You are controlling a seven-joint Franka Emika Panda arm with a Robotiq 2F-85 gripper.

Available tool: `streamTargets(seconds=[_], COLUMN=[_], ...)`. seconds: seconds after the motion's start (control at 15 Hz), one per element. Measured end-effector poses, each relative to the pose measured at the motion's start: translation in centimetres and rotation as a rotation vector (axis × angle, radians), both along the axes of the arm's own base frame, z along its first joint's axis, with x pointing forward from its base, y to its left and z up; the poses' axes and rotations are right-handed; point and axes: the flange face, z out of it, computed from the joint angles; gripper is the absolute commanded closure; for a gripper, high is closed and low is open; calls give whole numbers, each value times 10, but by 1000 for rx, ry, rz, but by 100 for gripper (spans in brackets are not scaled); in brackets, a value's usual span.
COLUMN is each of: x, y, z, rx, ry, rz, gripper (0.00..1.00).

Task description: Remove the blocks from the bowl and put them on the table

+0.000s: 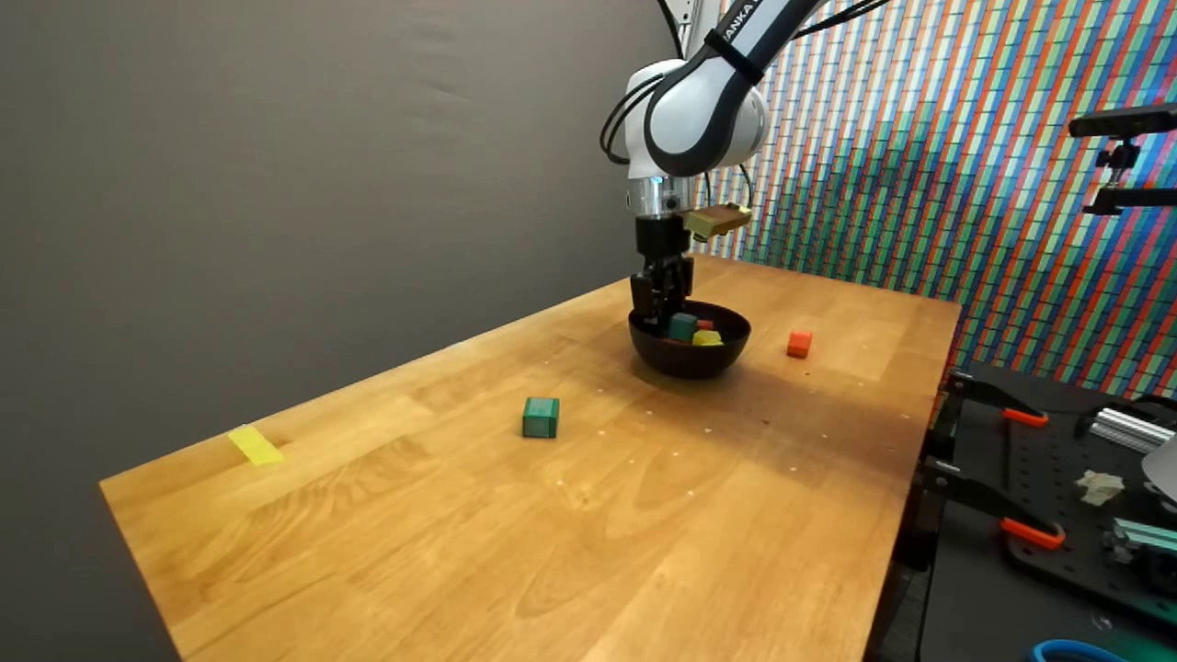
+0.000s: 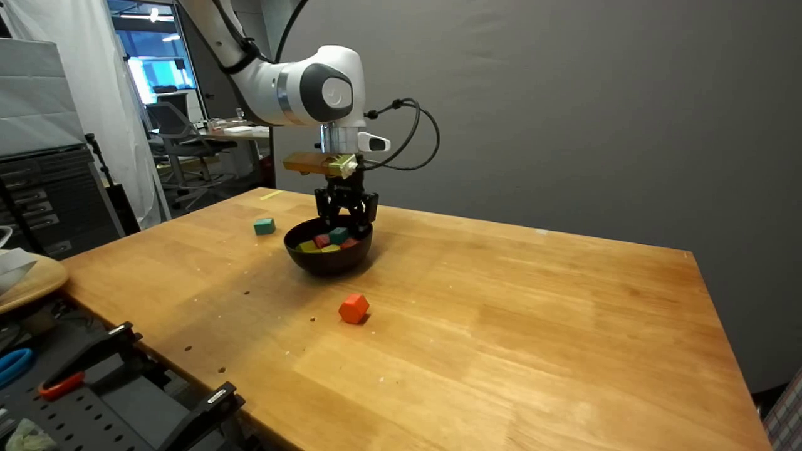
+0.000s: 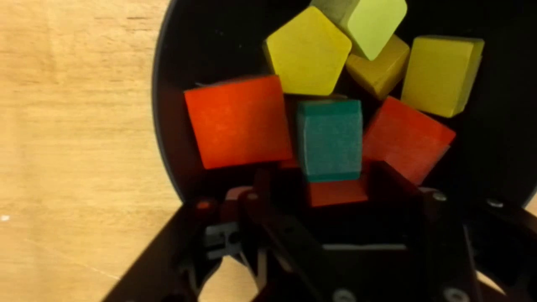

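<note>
The black fingers of the gripper stand partway apart, tips down inside the round, glossy black bowl, and no block shows pinched between them. Just ahead of their tips in the wrist view sits a teal-green box-shaped block, apparently painted wood, with a red straight-edged block showing beneath it. The teal-green one seems the likely pick: the fingers do best to straddle it evenly, then close square on its flat sides without catching the red one below. Around it in the bowl lie an orange-red square-faced block, a red box-shaped block, a yellow pentagonal block and three more yellow blocks. A straight lift until the rim is passed is safer than any sideways pull. The bowl rests on the light-brown wood-grain table, nearer the edge along the grey wall than the edge by the black clamps. On the clamp side of the bowl lies an orange many-sided block; towards the corner with the yellow tape strip lies a green box-shaped block, and a low, gentle release near it should suit the next one
</note>
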Motion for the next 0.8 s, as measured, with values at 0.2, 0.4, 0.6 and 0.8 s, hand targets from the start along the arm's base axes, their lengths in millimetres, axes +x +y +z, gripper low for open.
streamTargets(seconds=[0.2, 0.4, 0.6, 0.8], x=[0, -1, -2, -7], y=[-7, -13, -28, -41], z=[0, 3, 17, 31], rx=[10, 21, 41, 65], ry=[2, -2, -18, -29], rz=[-26, -53, -104, -148], gripper=[32, 33, 36, 33])
